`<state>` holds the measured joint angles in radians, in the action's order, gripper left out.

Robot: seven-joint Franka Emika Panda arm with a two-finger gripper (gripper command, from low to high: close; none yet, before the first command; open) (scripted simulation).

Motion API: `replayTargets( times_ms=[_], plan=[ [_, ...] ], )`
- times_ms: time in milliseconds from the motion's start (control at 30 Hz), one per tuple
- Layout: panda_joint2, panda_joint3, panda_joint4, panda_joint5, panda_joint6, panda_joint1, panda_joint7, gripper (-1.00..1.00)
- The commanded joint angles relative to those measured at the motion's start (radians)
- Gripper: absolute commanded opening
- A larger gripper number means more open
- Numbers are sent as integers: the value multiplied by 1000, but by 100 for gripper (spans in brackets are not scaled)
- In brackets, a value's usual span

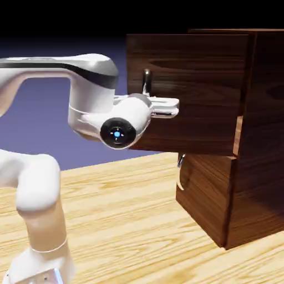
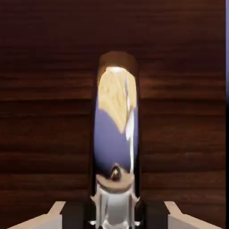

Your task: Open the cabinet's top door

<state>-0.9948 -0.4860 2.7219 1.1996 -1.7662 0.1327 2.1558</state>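
From the exterior view there is one cabinet, one white arm and one gripper. The cabinet is a tall box of dark brown wood grain standing on the right of a pale plank table. It has two front panels, one above the other. The top door is the taller panel; it stands forward of the cabinet body, swung or pulled out toward the left, its face a flat dark rectangle with fine horizontal grain. One curved silver handle shows on it just above the hand. The lower panel sits flush, with a smaller silver handle at its left edge. The gripper lies level against the door face at the handle, its jaws wide open on either side of the handle.

In the hand view, dark wood grain of the door fills nearly everything. One polished handle runs up the middle, a rounded mirror-like bar reflecting pale wood and violet. Two light finger tips show at the bottom edge, either side of the handle's foot.
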Motion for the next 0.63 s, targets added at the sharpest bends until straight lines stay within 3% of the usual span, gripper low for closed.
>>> replayTargets(
  times_ms=[0,500,600],
  plan=[
    [23,-36,-24,-31,42,-12,-5,-100],
    [396,-579,-501,-304,623,-409,-116,-100],
    [502,-562,-564,-288,739,-353,-168,-100]
  ],
)
